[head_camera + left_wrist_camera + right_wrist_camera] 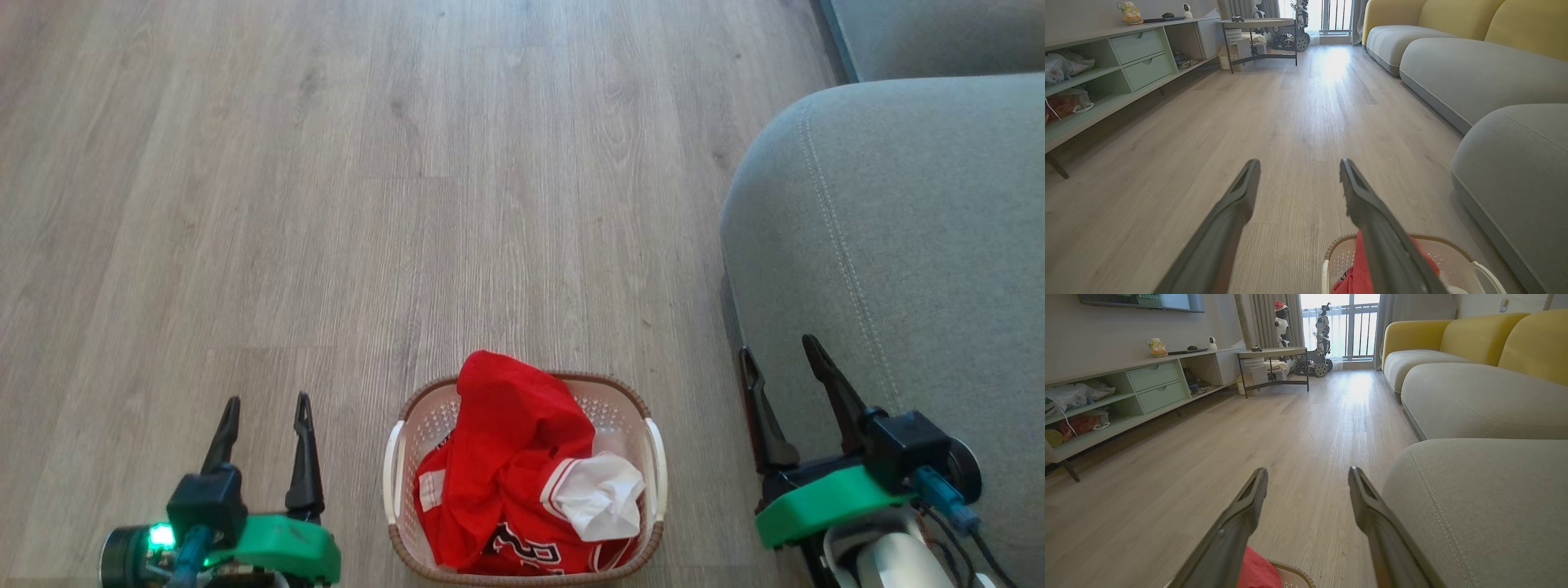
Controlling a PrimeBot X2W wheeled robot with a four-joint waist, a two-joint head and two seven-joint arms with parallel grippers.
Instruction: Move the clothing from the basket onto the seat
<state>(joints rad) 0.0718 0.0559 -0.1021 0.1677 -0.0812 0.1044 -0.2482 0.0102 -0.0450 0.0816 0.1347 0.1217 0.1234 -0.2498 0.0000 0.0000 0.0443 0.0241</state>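
Nothing has been lifted, so this looks like the very start of the task. The clothing [514, 465] lies heaped in the basket [608, 380]. A red peak rises above the far rim and there is a white crumple toward the right side. The folds hide whether it is one garment or several. The basket stands on the floor [408, 163].

The left gripper [268, 398] hovers left of the basket and the right gripper [776, 346] hovers right of it. Both are apart from it, with jaws spread wide and holding nothing. The seat [898, 229] lies right of the basket and beyond it, with no clothing on the part in view.

The next move, I judge, calls for one gripper to swing over the basket, tip its fingers down and close on a raised fold. The red peak offers the easiest purchase. The fabric looks slippery and loose, so a deep pinch should serve better than a nip at an edge. The lift must clear the rim before carrying right to the seat, and the light basket might drag along.
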